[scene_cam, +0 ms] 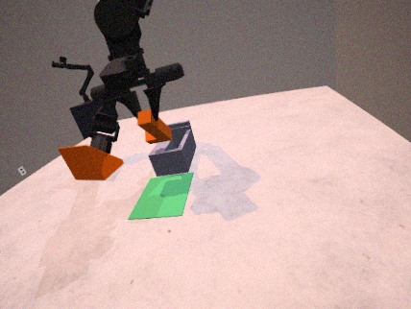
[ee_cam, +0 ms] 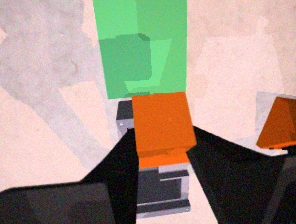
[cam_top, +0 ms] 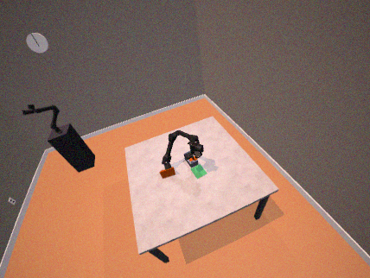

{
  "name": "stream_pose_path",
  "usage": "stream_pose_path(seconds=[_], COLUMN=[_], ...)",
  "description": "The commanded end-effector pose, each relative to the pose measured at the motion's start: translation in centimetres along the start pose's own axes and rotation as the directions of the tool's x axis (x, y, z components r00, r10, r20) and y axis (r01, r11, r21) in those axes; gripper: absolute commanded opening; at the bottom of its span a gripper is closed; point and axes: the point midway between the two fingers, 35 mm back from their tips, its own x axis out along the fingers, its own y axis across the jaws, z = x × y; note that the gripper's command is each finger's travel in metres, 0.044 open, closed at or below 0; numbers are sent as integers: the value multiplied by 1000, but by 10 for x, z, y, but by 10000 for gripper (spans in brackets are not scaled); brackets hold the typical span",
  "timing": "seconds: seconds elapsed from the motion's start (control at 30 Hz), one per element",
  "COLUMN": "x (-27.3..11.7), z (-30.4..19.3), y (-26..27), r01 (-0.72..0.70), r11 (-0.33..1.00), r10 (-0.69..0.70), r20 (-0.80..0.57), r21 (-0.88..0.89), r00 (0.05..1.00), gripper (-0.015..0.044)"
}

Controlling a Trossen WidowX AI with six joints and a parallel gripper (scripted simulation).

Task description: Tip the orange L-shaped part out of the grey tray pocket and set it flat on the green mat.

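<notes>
The orange L-shaped part [cam_top: 193,159] [scene_cam: 157,130] [ee_cam: 162,120] is between the fingers of my gripper [scene_cam: 148,116] [ee_cam: 158,131], which is shut on it. The part is out of the pocket and hangs above the grey tray [scene_cam: 173,164] [ee_cam: 165,206]. In the wrist view it hides the middle of the tray, and its exact tilt is hard to tell. The green mat [cam_top: 200,173] [scene_cam: 156,206] [ee_cam: 162,20] lies flat beside the tray, with shadows on it. Nothing rests on the mat.
An orange block [cam_top: 168,173] [scene_cam: 84,164] [ee_cam: 281,122] stands at the foot of my arm, to one side of the tray and mat. All stand on a pale table [cam_top: 173,216] [scene_cam: 288,249]. A second black arm on a dark pedestal [cam_top: 73,148] stands off the table.
</notes>
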Motion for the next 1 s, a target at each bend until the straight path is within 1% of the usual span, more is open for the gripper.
stream_pose_path(seconds=[0.0, 0.43, 0.67, 0.97], x=[1, 1, 3, 17], z=[20, 67, 67, 67], y=[-2, -8, -8, -8], r01=[4, 3, 3, 3], r11=[1000, 1000, 1000, 1000], r10=[-4, -3, -3, -3], r20=[1, 4, 4, 4], r21=[-5, -6, -6, -7], r00=[1000, 1000, 1000, 1000], gripper=[0, 0, 0, 0])
